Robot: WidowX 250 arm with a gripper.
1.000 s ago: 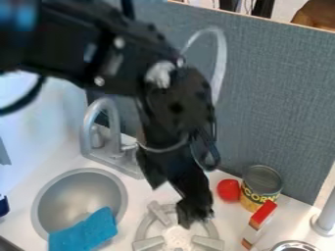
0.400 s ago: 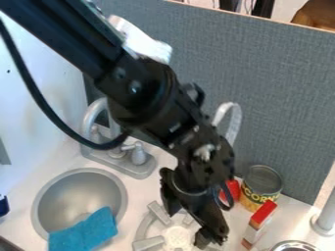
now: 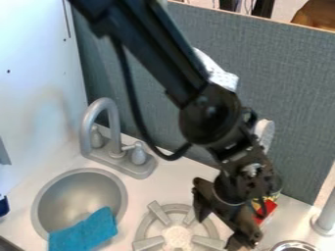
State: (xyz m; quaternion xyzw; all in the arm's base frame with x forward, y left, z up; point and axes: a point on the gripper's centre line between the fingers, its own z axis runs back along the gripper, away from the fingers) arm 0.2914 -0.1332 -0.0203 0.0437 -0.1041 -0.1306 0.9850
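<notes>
1. The gripper (image 3: 221, 233) hangs with its two fingers spread apart, nothing visible between them, at the right edge of the burner (image 3: 177, 237), whose centre lies at 9 o'clock from it.
2. At 2 o'clock, close by and partly behind the gripper, shows a red box (image 3: 267, 210); contact is unclear.
3. Just beyond, between 1 and 2 o'clock, a yellow-labelled can (image 3: 274, 197) is mostly hidden.
4. My reading of the step: positioning with an empty grip, near both burner and red box. A next move at either calls for lining up the spread fingers and keeping clear of the can.
5. Farther out, a blue cloth (image 3: 85, 233) lies over the rim of the sink (image 3: 68, 196) at 9 o'clock; the faucet (image 3: 116, 137) stands at 10.
</notes>
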